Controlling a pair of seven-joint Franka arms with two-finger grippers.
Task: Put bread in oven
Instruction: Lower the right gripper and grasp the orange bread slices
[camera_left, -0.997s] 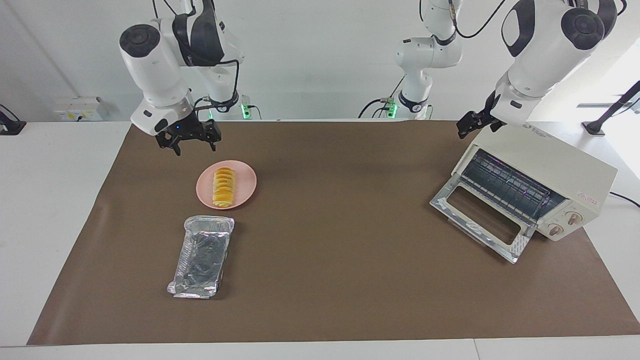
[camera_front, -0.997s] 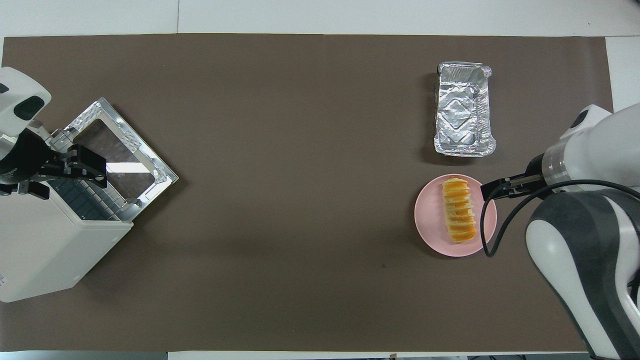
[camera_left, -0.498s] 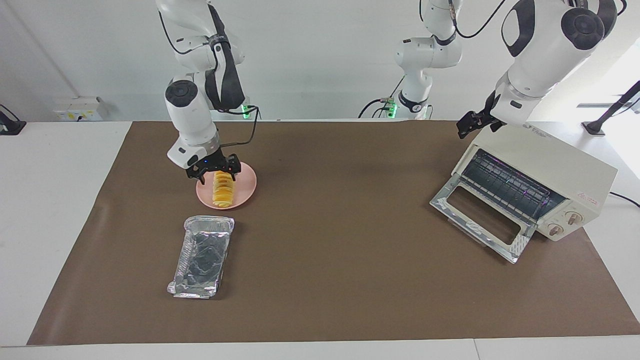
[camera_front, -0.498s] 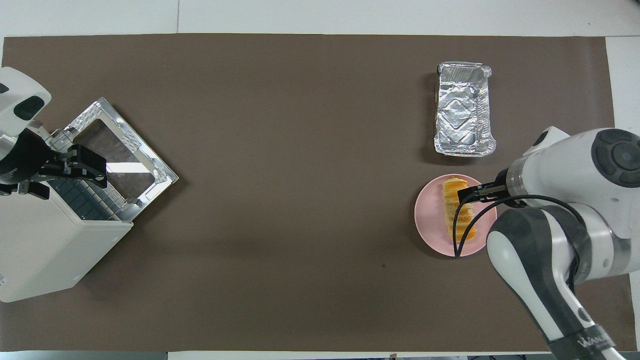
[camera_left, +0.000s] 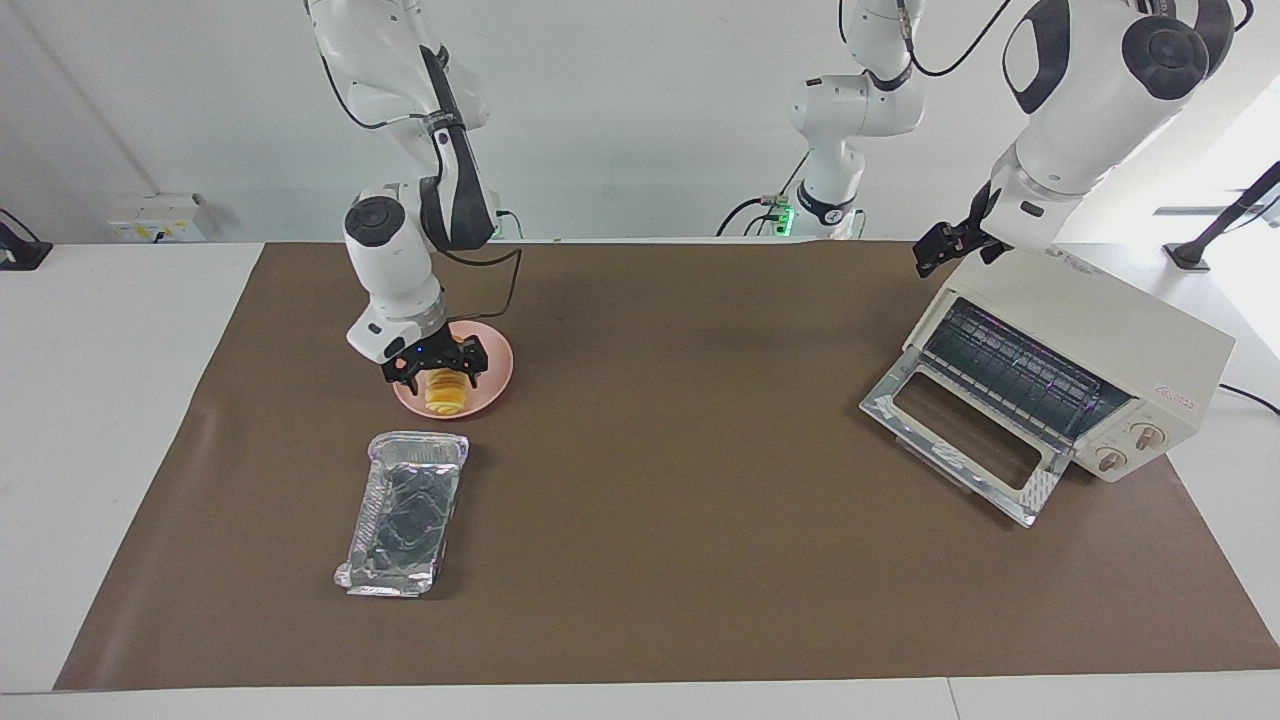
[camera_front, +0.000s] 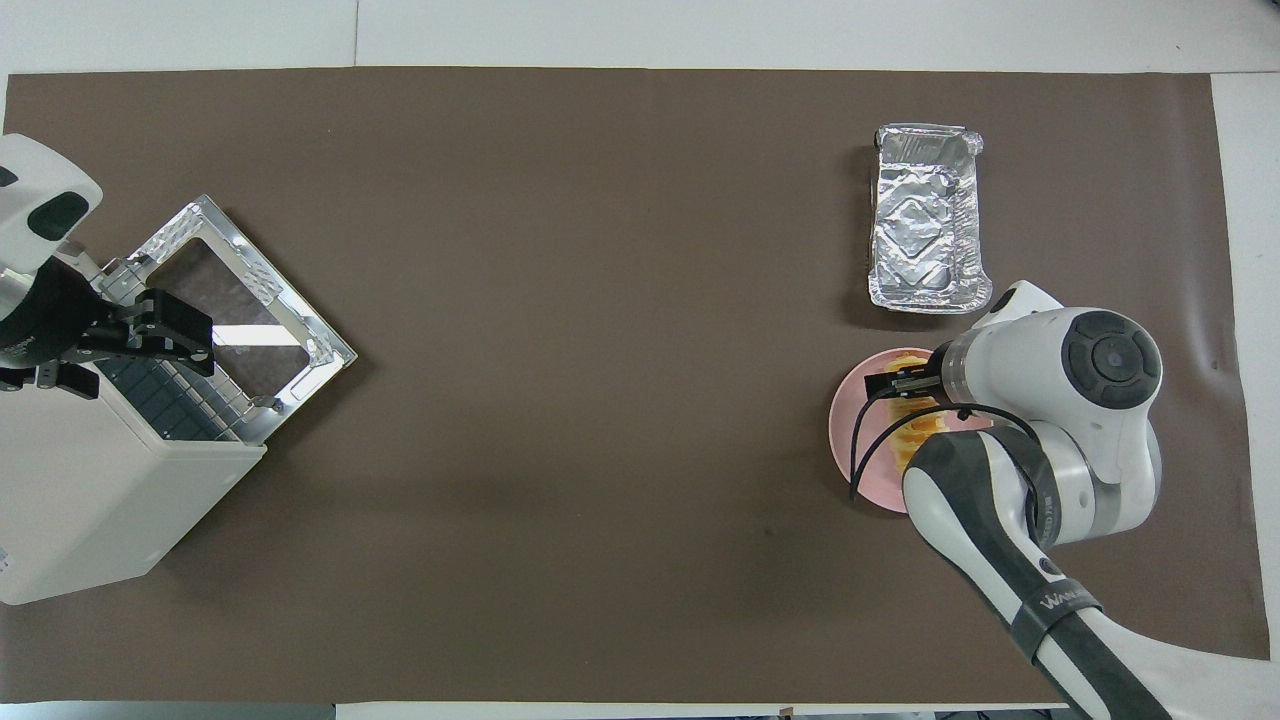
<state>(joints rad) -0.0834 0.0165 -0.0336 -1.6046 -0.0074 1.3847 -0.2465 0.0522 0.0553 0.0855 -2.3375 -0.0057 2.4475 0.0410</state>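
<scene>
The right gripper (camera_left: 436, 368), fingers spread, straddles the bread (camera_left: 446, 393) on the pink plate (camera_left: 494, 368). The left gripper (camera_left: 950, 243) waits open-fingered over the oven (camera_left: 1120, 345).

Right claw (camera_left: 436, 372) lowered, fingers spread, left claw (camera_left: 945, 247) raised, open, waiting

White lettering "Wanda" on the dark sleeve (camera_front: 1062, 603) of the right arm, overhead view; red oven (camera_left: 1120, 345) logo unreadable.
</scene>
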